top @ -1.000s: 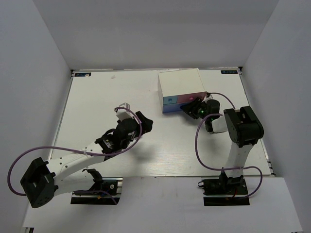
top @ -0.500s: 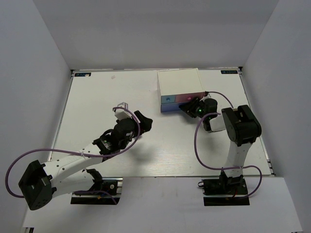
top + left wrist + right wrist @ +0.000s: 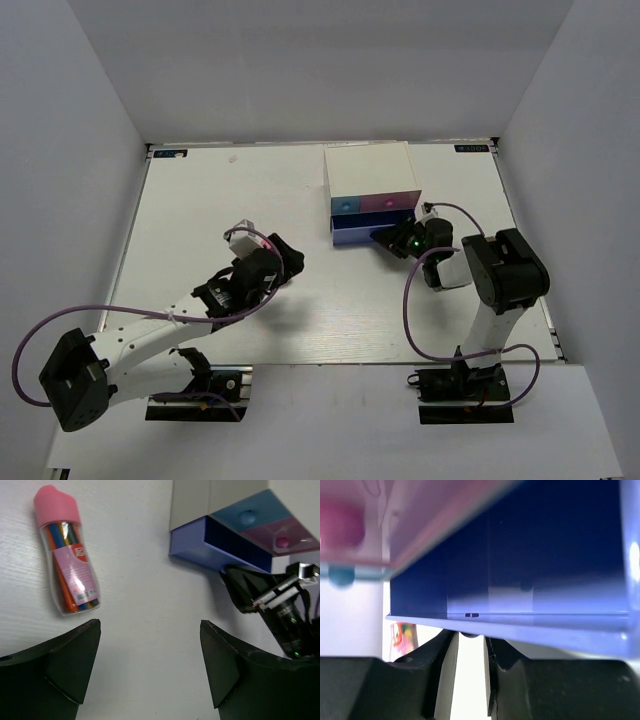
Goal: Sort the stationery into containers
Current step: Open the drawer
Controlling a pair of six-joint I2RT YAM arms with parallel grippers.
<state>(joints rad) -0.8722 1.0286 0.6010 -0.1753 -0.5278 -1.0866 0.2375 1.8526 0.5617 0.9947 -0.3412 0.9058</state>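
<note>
A: On the far right half of the bench (image 3: 200, 200), spotted the drawer box (image 3: 368, 172). White shell, with light-blue drawer (image 3: 247, 516) and pink drawer (image 3: 287, 539) side by side on top, both shut flush.

B: And underneath?

A: Lower drawer (image 3: 196, 541), blue-violet, standing partway out toward the arms. Blue walls showing inside from the right wrist view; cannot tell the contents.

B: Gripped by anything?

A: By the right claw (image 3: 385, 238), set against the drawer's front. Narrow, fingers (image 3: 440, 650) nearly together, pinched on the knob (image 3: 468, 634) just under the front panel. Only a sliver of that knob showing.

B: Left claw (image 3: 150, 630)?

A: Spread wide, holding nothing. Hangs over bare bench, left of the box and apart from it.

B: Any stationery out?

A: Pen tube (image 3: 66, 555), clear with a pink cap and pink label, coloured pens packed inside. Lies on its side on the bench, ahead and left of the left claw, touching neither finger. Well apart from the drawer box, outside every drawer.

B: Anything else on view?

A: Purple cables (image 3: 407, 300) looping off both arms.
</note>
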